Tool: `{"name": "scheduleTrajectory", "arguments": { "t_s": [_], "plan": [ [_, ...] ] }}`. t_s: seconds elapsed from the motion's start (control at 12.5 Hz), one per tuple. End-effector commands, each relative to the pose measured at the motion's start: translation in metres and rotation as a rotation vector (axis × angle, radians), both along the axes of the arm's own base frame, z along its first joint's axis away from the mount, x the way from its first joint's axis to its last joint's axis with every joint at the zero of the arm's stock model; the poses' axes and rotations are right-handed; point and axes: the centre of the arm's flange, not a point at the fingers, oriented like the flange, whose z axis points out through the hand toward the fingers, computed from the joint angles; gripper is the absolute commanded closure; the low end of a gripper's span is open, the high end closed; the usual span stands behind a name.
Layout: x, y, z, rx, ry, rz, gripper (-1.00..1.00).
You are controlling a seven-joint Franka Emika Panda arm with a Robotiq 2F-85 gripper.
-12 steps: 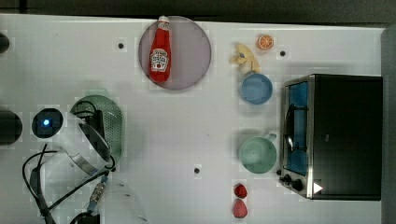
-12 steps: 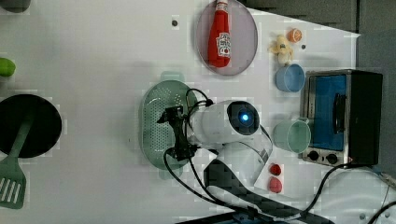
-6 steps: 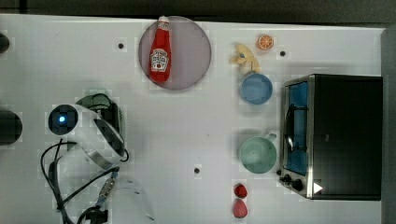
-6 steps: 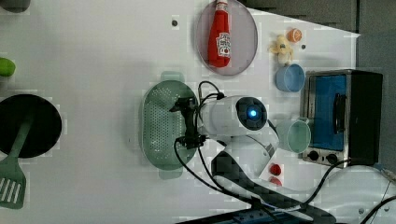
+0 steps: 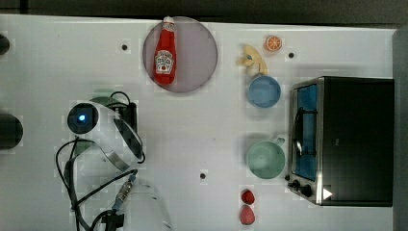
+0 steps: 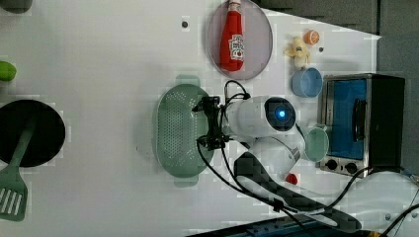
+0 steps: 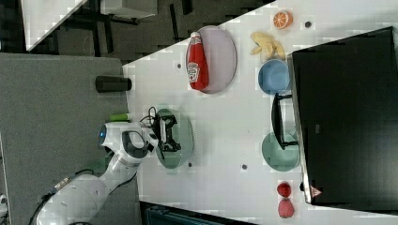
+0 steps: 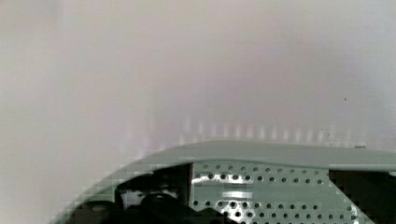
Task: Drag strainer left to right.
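The strainer [image 6: 178, 131], a pale mint-green oblong colander with a dotted bottom, lies on the white table at the left view's middle. My gripper [image 6: 208, 123] hangs open over the rim nearest the toaster oven, black fingers spread along that edge with nothing between them. In the top view the arm covers most of the strainer [image 5: 102, 95], and the gripper [image 5: 131, 115] is on the strainer's right side. The right view has the gripper [image 7: 168, 133] above the strainer [image 7: 184, 136]. The wrist view looks at the strainer's [image 8: 261, 186] rim and perforated wall.
A ketchup bottle [image 5: 165, 55] lies on a round plate [image 5: 197, 53]. Toward the top view's right are a blue bowl [image 5: 263, 91], a green mug [image 5: 264, 160], a toaster oven [image 5: 341, 139] and two strawberries [image 5: 247, 207]. A black pan [image 6: 29, 133] with a spatula sits at the left view's left.
The arm's wrist has swung toward the top view's right, bringing the gripper over the strainer's oven-side rim. The strainer has slid a little to the right. The fingers stay open.
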Motion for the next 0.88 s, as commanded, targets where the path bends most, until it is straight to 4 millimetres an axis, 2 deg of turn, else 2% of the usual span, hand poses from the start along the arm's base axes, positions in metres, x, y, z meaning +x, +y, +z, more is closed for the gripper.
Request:
{"name": "scheduleTrajectory", "arguments": {
  "t_s": [0.08, 0.88],
  "plan": [
    [0.007, -0.022, 0.016, -0.015, -0.016, -0.076, -1.0],
    [0.001, -0.091, 0.014, -0.042, 0.001, -0.057, -1.0]
  ]
}}
